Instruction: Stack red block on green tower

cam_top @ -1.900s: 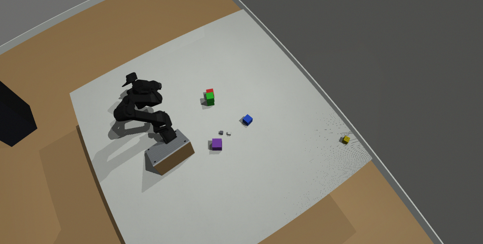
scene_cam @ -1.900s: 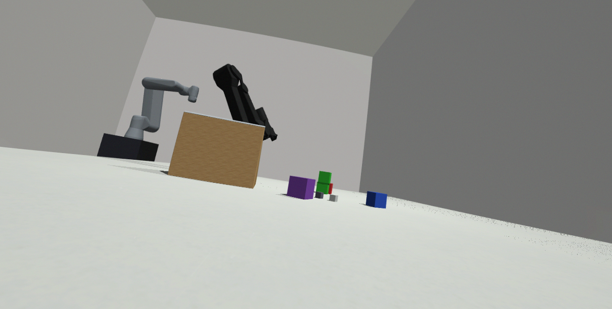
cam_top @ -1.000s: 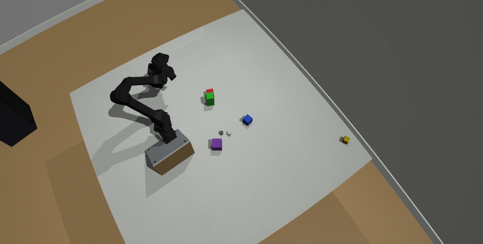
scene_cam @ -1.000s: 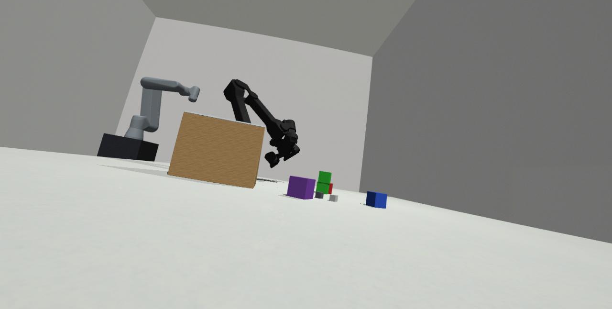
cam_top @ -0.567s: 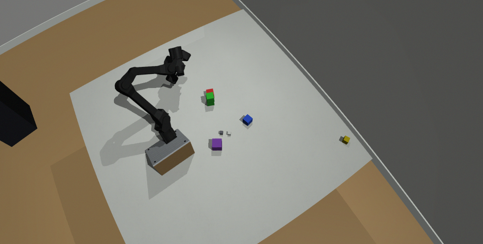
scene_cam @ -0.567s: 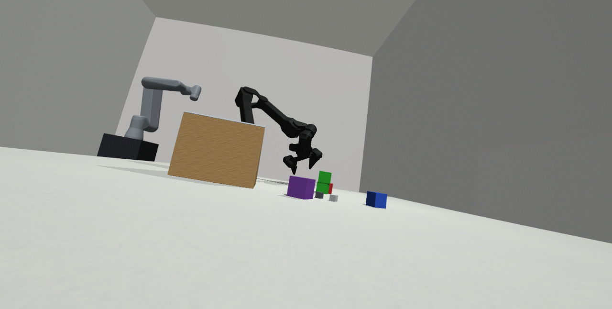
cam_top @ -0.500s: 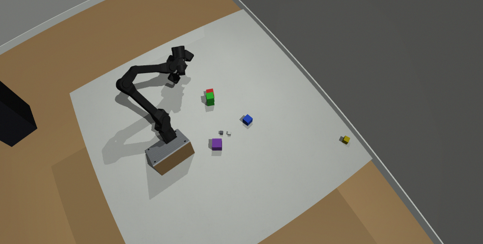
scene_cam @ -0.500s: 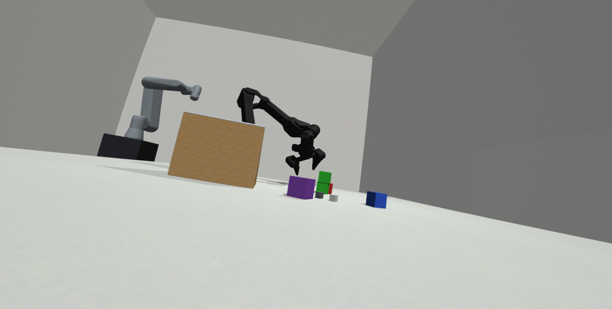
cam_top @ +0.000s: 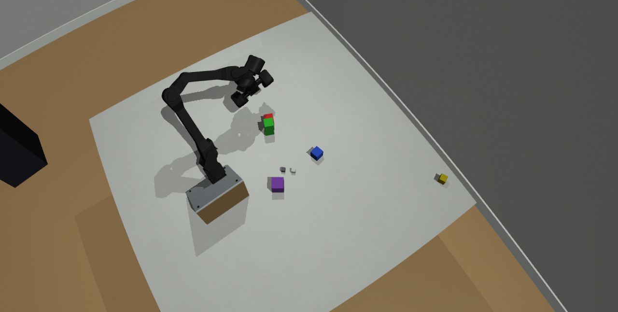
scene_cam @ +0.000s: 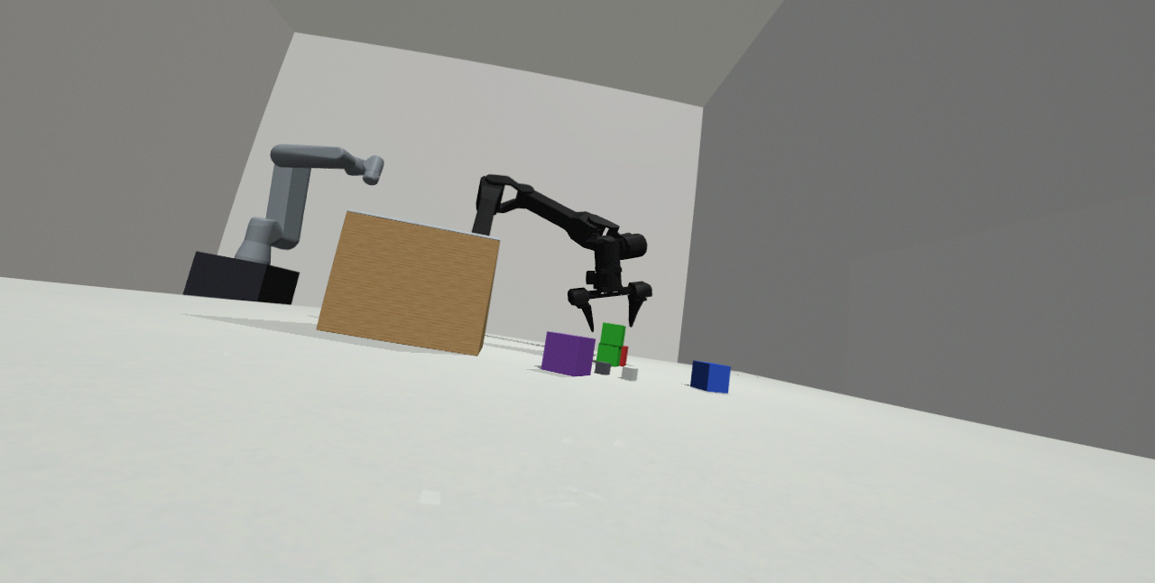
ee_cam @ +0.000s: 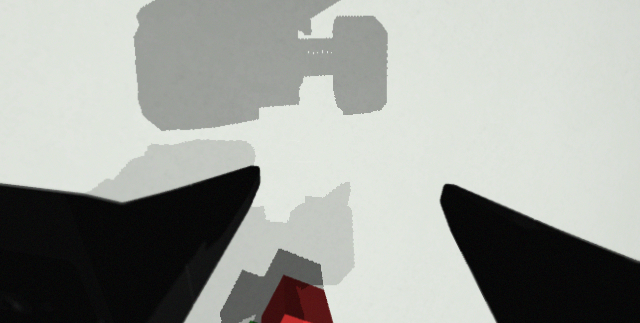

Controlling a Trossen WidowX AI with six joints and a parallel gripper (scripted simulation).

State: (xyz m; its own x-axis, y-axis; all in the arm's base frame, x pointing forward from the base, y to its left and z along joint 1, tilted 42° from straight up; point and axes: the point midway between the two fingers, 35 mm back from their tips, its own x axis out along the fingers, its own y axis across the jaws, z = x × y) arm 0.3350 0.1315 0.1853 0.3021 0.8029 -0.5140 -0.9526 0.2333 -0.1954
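Black arm, top view: reaches from its grey-and-wood base block out over the pale grey counter; its jaws hang spread wide with nothing between them, near the blocks but not over them.
Small red cube, top view: on the counter, touching the far side of the green tower.
Green tower, top view: 2 green cubes, upright.
Other blocks, top view: blue cube, purple cube, yellow cube near the counter's edge, and 2 tiny grey cubes between purple and blue.
Black arm, exterior view: the gripper points down, above the tower's top and apart from it, fingertips well spread.
Red cube, exterior view: only a sliver shows behind the tower's lower cube.
Background, exterior view: grey second arm on a black pedestal.
Wrist view: 2 black fingers frame bare counter and the arm's shadow; the red cube shows at the bottom edge, between them but farther from the camera.
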